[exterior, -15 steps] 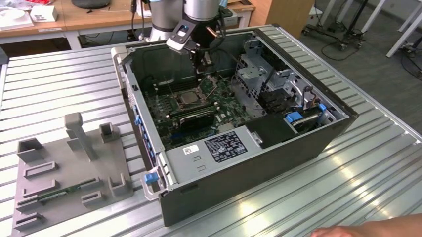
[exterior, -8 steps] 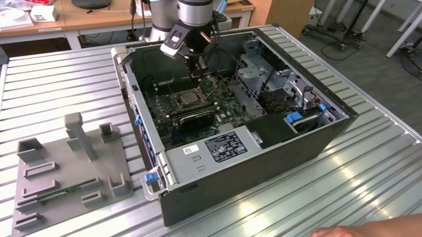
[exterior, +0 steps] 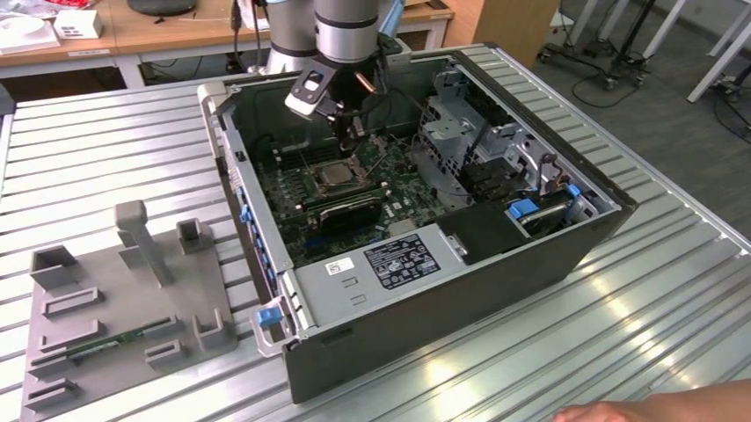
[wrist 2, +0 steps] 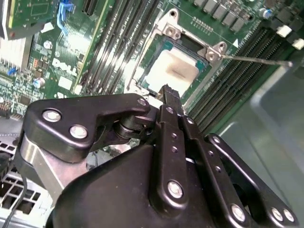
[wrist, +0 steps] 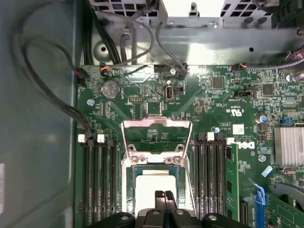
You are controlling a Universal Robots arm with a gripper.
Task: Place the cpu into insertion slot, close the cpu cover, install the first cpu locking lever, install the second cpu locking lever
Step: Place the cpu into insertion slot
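On the exterior view's left, a grey moulded plastic fixture tray (exterior: 129,303) is lying on the ribbed metal table (exterior: 94,149), with a thin green memory stick (exterior: 112,343) resting in one of its channels. Beside it the open black computer case (exterior: 470,290) is lying on its side. The arm's black metal gripper (exterior: 345,145) is hanging inside it, its tips hard to pick out against the dark board. In the first wrist view the fingers (wrist: 160,202) are pressing together with nothing between them. They are masking the near edge of the small square silvery-topped cpu (wrist: 153,183), which is sitting in the dark-rimmed square insertion slot (wrist: 155,161), its top washed out by glare. The thin silvery cpu cover (wrist: 156,123) seems to be standing open beyond the slot. At the exterior view's right, a person's hand (exterior: 616,411) is being cut off by the picture's lower edge.
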